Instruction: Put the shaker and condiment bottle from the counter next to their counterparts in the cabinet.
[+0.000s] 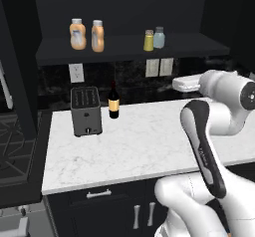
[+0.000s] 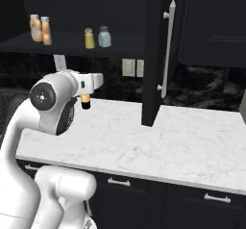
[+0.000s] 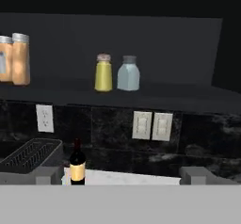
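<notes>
The small shaker (image 3: 128, 73), judged light, stiff and rather smooth, is best taken around its body; the jaws are seen apart, empty.

I can read no words or numbers: the labels on the two orange bottles (image 1: 77, 34) and on the wine bottle (image 1: 114, 101) are blank patches of colour.

The white arm rises from its base, elbow bent, forearm and wrist held roughly level, and the gripper (image 3: 120, 175) faces straight ahead with its jaws spread wide, one grey fingertip (image 3: 44, 175) at either side and nothing held between them
</notes>
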Motion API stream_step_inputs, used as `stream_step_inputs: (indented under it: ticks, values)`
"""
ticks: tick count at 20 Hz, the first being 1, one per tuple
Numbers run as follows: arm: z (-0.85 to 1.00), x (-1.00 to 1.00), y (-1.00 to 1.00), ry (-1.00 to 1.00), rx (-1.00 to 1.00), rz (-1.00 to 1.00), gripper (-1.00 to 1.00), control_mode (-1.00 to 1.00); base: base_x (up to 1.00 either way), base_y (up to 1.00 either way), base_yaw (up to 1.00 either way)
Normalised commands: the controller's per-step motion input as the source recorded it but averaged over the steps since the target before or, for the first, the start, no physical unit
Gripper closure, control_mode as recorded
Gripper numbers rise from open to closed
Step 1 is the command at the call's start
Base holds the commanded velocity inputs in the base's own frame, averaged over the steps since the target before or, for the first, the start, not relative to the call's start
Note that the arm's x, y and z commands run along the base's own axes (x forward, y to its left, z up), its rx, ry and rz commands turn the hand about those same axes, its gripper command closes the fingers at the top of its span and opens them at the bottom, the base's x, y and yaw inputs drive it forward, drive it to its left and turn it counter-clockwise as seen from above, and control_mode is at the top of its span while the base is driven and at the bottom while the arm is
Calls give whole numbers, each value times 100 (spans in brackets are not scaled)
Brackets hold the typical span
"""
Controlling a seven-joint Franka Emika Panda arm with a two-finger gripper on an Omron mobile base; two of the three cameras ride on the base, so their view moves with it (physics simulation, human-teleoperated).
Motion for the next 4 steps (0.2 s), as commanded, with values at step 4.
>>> stream_step_inputs:
  ticks: [4]
  values:
    - [-77,-100,0,-13,-22,42,-100,-100,0,0,0]
